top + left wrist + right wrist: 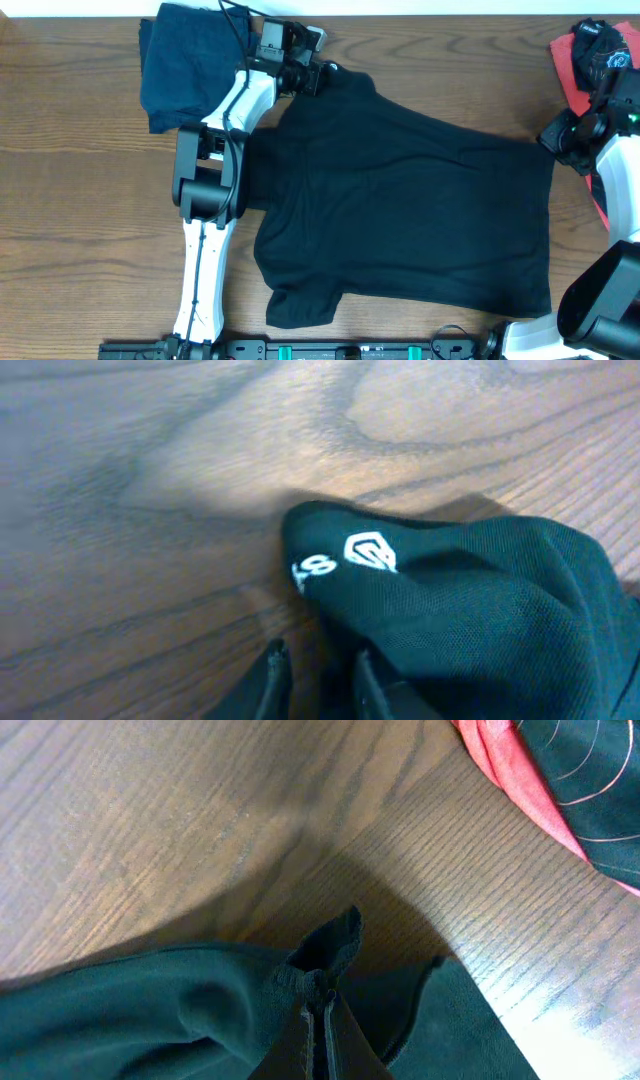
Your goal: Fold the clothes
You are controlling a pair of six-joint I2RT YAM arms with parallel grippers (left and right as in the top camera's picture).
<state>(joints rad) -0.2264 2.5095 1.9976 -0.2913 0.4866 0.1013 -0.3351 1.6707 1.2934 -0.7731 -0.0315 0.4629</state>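
A black T-shirt (400, 210) lies spread flat across the middle of the table. Its corner with a small white logo (368, 551) and lettering is bunched just ahead of my left gripper (318, 668). That gripper's jaws stand a narrow gap apart, wood showing between them, and the fabric lies against the right finger (366, 678). From overhead the left gripper (316, 76) sits at the shirt's far left corner. My right gripper (320, 1015) is shut on a puckered fold of the shirt's edge (325, 955), at the far right corner (556, 138).
A folded dark navy shirt (185, 65) lies at the back left, beside the left arm. At the back right edge lies a coral-red and black garment (575, 60), close to the right gripper (520, 765). Bare wooden table (70, 220) lies to the left.
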